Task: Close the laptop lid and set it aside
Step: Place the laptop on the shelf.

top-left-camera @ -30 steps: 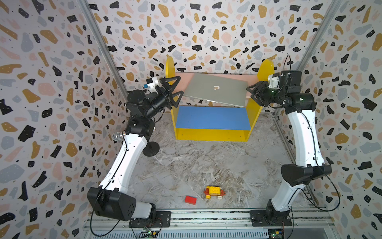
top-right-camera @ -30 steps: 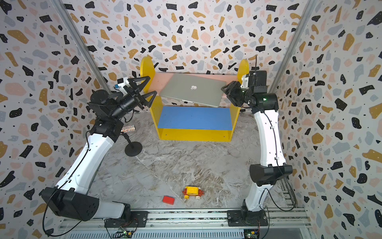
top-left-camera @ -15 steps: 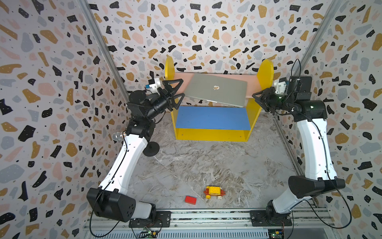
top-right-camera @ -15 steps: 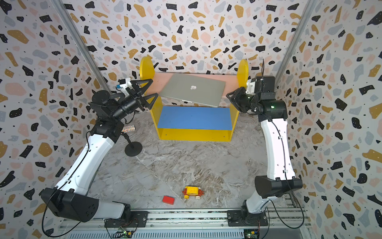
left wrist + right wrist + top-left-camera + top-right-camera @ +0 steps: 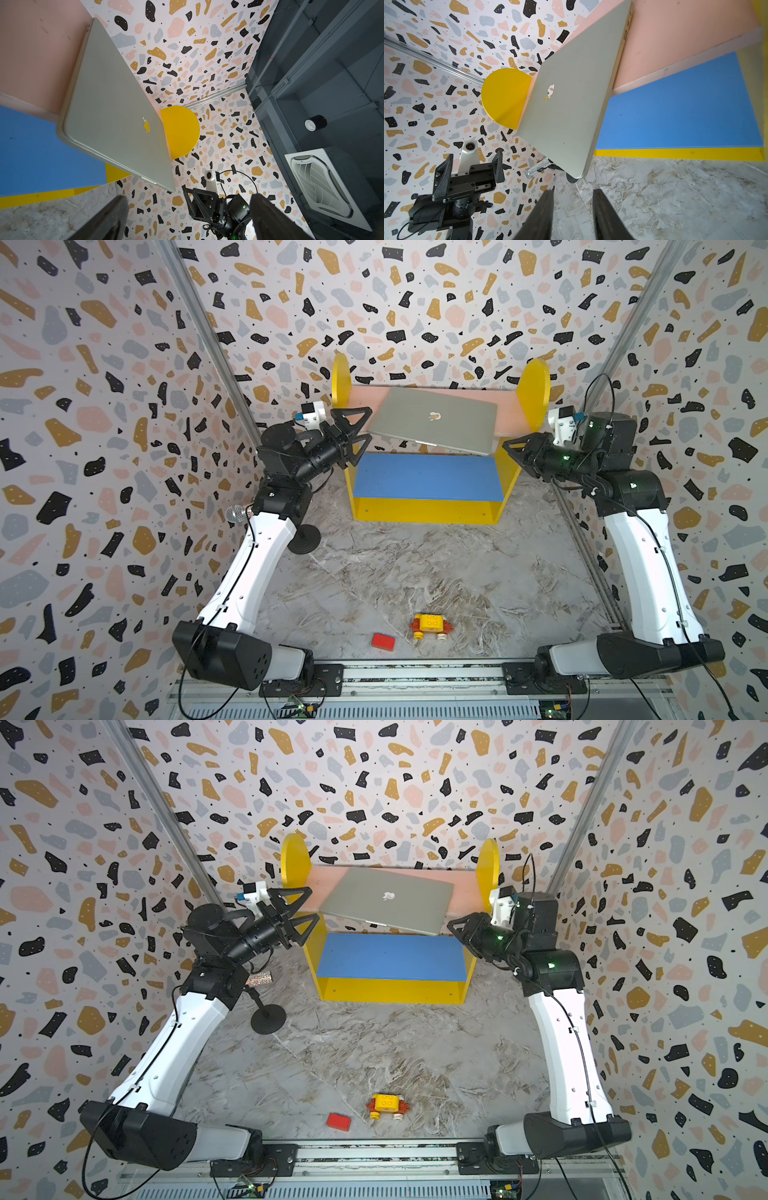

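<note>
The laptop (image 5: 432, 418) (image 5: 386, 898) lies on the pink top shelf with the laptop lid (image 5: 112, 116) (image 5: 571, 99) shut, logo up. It sits askew, its front edge hanging out over the blue shelf. My left gripper (image 5: 365, 425) (image 5: 311, 905) (image 5: 189, 199) hovers open just off the laptop's left corner, touching nothing. My right gripper (image 5: 509, 452) (image 5: 453, 928) (image 5: 573, 192) is beside the shelf's right side panel, clear of the laptop. Its jaws stand narrowly apart with nothing between them.
The yellow shelf unit (image 5: 424, 510) has a blue lower shelf (image 5: 424, 477) and stands against the back wall. A microphone on a round black stand (image 5: 303, 539) is by the left arm. A yellow toy car (image 5: 430, 624) and a red block (image 5: 383, 641) lie near the front edge.
The right arm's wrist has moved back toward the front edge, and its jaws have narrowed. The laptop has not moved, and the left arm has dipped slightly.
</note>
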